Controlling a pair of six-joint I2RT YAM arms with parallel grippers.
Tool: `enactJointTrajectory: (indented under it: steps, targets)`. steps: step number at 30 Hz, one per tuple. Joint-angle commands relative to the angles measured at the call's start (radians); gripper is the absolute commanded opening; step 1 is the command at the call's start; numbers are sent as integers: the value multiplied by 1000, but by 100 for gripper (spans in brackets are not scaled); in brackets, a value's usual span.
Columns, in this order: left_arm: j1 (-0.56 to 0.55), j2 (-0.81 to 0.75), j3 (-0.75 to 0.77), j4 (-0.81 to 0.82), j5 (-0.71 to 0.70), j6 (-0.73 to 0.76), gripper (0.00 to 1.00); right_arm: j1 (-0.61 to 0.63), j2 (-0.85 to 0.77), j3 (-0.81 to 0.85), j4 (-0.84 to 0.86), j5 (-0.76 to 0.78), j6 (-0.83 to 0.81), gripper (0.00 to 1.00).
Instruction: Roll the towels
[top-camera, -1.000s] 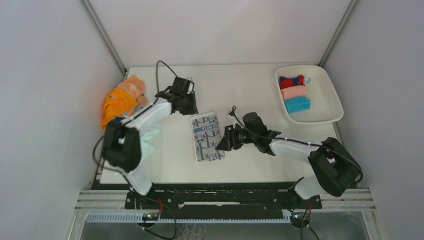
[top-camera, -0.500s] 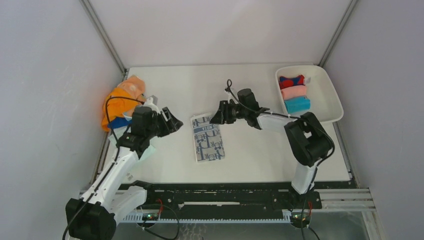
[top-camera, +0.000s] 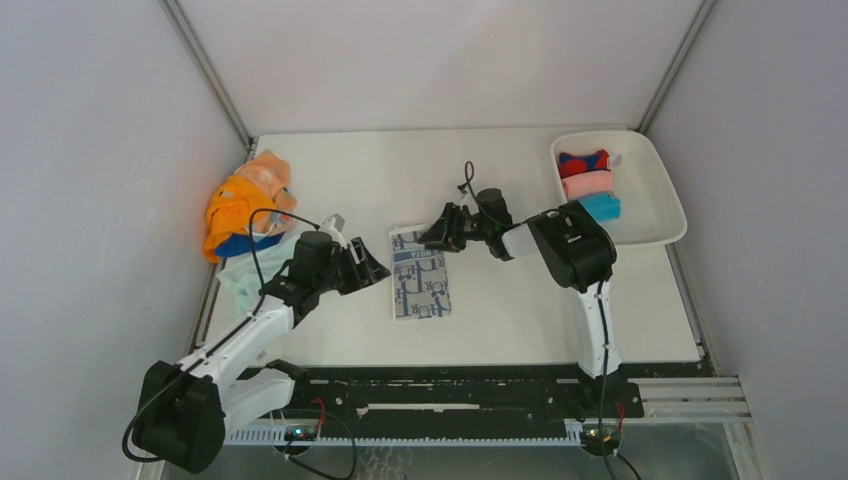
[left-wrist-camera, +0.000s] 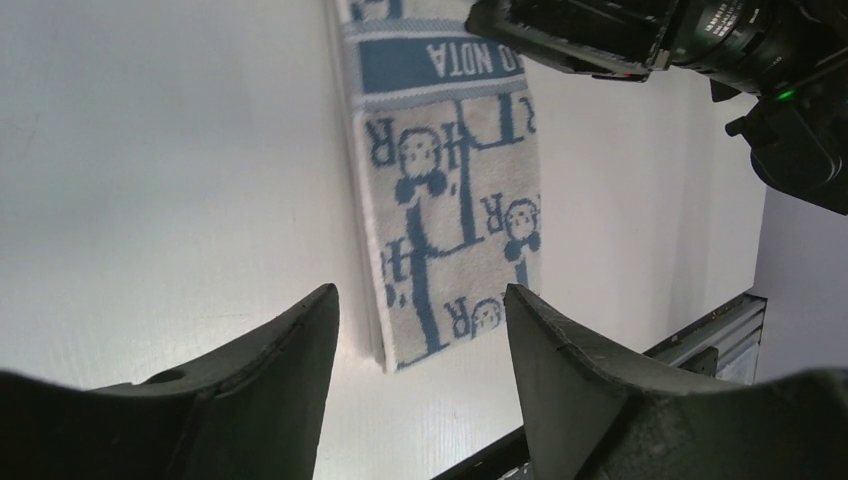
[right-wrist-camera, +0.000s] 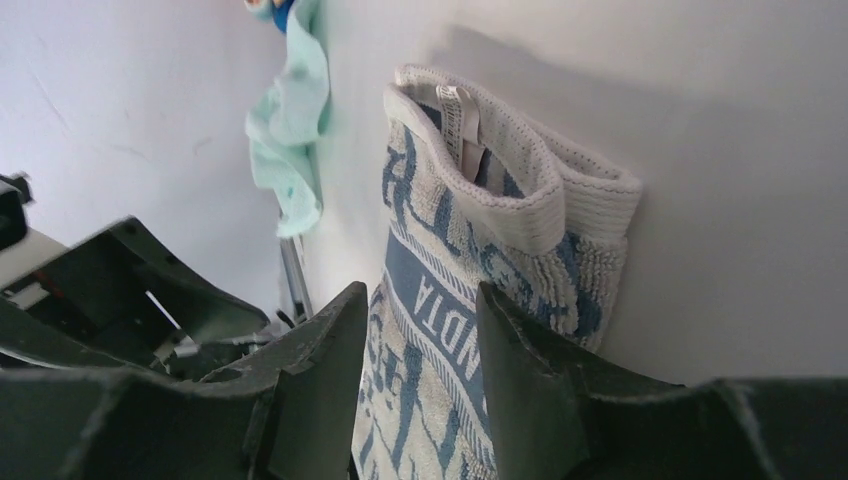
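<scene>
Centrally, white towel with blue-grey print (top-camera: 420, 287), flat on white table (top-camera: 520, 320); far end curled up, partly hidden behind right gripper (top-camera: 430, 237), jaws parted, gripping nothing. Left gripper (top-camera: 378, 272), jaws spread wide, beside its left edge. Blue rolled towel (top-camera: 606, 207) in white plastic tray (top-camera: 660, 232) half-covered by right arm (top-camera: 570, 245).

Overhead view looks steeply down on the whole tabletop (top-camera: 500, 325); both wrist views, close and low, share the printed towel (left-wrist-camera: 450, 200) from different sides.
</scene>
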Motion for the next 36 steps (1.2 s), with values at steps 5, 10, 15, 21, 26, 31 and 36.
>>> enactJointTrajectory:
  steps: [5,10,15,21,26,31,36]
  targets:
    - [-3,7,10,72,0,-39,67,-86,-34,-141,227,96,124,45]
    - [-3,-10,-9,84,32,-80,67,-105,-140,-164,260,7,95,46]
    - [-11,-31,-63,143,66,-175,67,-98,-304,-230,156,-76,-2,47]
    - [-107,-3,-85,203,37,-246,66,-43,-443,-363,125,-136,-22,47]
    - [-166,99,-65,282,34,-286,64,33,-482,-484,180,-134,5,47]
    - [-170,177,-61,332,43,-315,62,67,-413,-573,293,-129,59,47]
    - [-175,207,-81,346,41,-338,62,73,-294,-649,384,-94,76,46]
